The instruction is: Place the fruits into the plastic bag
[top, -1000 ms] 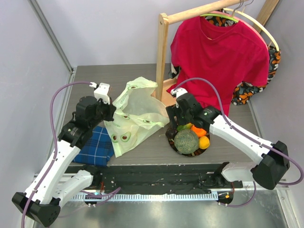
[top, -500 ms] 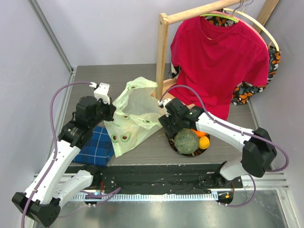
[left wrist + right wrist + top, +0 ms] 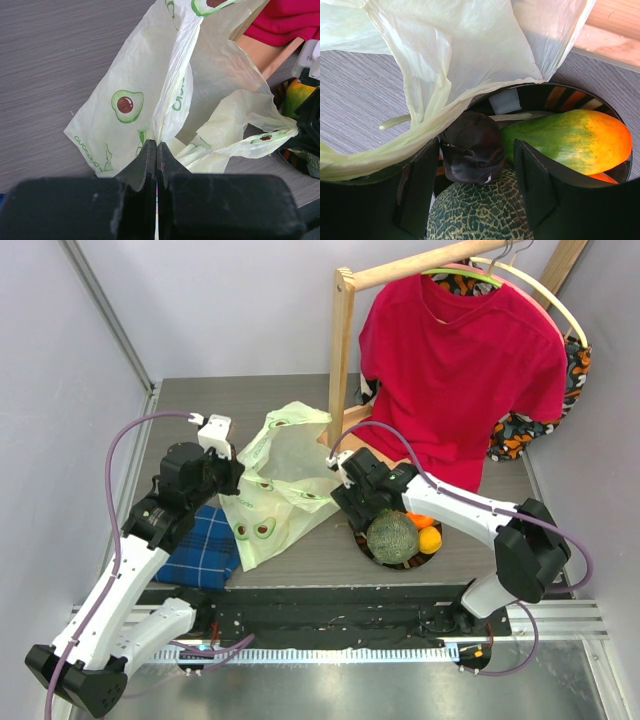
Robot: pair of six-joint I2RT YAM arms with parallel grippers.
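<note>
The pale yellow-green plastic bag (image 3: pixel 285 480) with avocado prints lies open on the table; it also shows in the left wrist view (image 3: pixel 150 95). My left gripper (image 3: pixel 157 147) is shut on a fold of the bag. On the dark plate (image 3: pixel 362 545) lie the netted melon (image 3: pixel 392 536), small oranges (image 3: pixel 429 538), a green-to-orange piece (image 3: pixel 570 140) and a dark purple piece (image 3: pixel 472 147). My right gripper (image 3: pixel 476 170) is open, its fingers on either side of the purple piece, just above the melon (image 3: pixel 480 210). The bag's edge (image 3: pixel 430 115) drapes over the plate rim.
A blue plaid cloth (image 3: pixel 205 545) lies left of the bag under the left arm. A wooden rack post (image 3: pixel 342 360) stands behind the bag and plate, with a red shirt (image 3: pixel 460 370) on a hanger at the back right.
My right gripper has come down from above the plate's back-left edge to the purple piece there. The left arm and bag have not moved.
</note>
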